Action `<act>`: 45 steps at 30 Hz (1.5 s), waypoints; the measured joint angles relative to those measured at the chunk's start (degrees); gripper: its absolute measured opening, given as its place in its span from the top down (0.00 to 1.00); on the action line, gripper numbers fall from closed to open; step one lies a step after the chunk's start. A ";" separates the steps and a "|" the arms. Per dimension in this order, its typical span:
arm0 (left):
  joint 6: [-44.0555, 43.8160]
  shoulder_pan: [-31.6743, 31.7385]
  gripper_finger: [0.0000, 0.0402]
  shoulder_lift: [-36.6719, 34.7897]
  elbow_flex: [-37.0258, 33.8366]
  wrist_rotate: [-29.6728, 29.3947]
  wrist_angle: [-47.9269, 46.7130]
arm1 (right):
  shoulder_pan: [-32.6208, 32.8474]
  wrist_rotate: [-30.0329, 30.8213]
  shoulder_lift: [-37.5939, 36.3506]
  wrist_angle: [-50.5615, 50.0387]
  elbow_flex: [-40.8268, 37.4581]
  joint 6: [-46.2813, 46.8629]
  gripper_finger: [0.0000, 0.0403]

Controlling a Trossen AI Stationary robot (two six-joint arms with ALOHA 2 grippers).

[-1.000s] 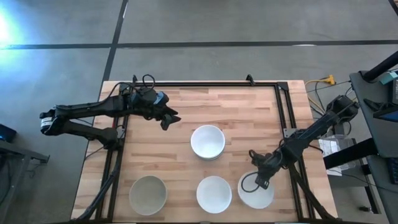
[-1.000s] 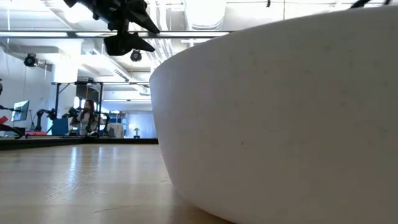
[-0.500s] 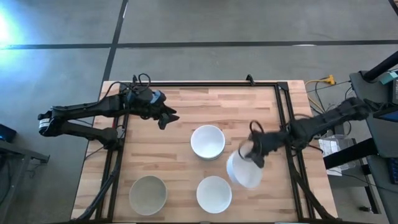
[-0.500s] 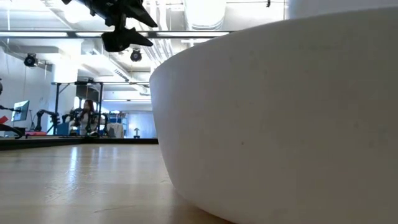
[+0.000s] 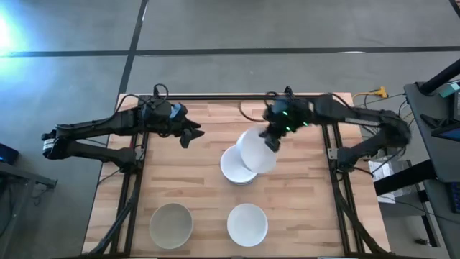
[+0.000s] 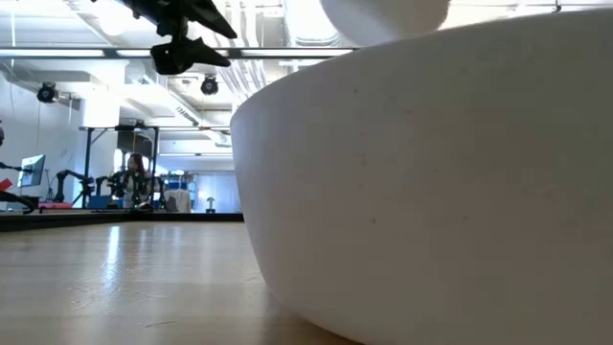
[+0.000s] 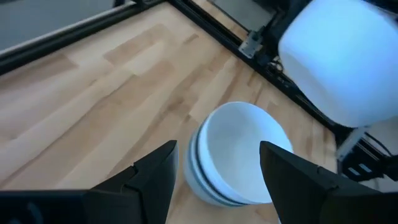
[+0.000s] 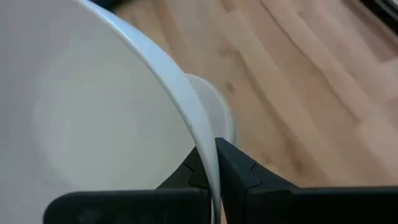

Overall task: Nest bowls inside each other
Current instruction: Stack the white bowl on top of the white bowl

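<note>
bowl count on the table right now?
4 groups visible: a nested stack mid-table (layers look like three in the left wrist view, uncertain), one bowl held above it by the right gripper, a greyish bowl front-left, a white bowl front-centre.

Bowl stack [image 5: 237, 167] partly covered from above

The carried bowl [image 5: 257, 150] hides the stack's right rim; a near bowl [image 6: 431, 182] fills the low view, cut off at its edge.

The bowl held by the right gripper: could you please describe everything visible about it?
The carried bowl is plain, smooth and white, round with a thin rim. The right gripper is shut on that rim, one finger inside and one outside. It hangs tilted in the air, overlapping the right edge of the white stack mid-table in the high view. Nothing else visibly touches it.
</note>
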 joint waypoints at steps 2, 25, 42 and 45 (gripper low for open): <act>-0.05 0.32 0.47 -1.26 0.00 -1.18 -1.70 | -1.99 -0.33 4.89 -4.96 5.22 -2.92 0.98; -0.33 0.47 0.47 -5.68 -0.83 -9.41 -8.03 | -1.88 -2.43 38.24 -31.64 38.90 -16.57 0.98; 1.11 0.47 0.47 -7.10 -0.87 -9.97 -8.02 | 1.32 -2.17 38.49 -25.77 32.03 -11.34 0.98; 1.14 0.47 0.47 -7.34 -0.87 -9.97 -8.05 | 1.35 -2.03 38.49 -25.12 31.01 -10.96 0.98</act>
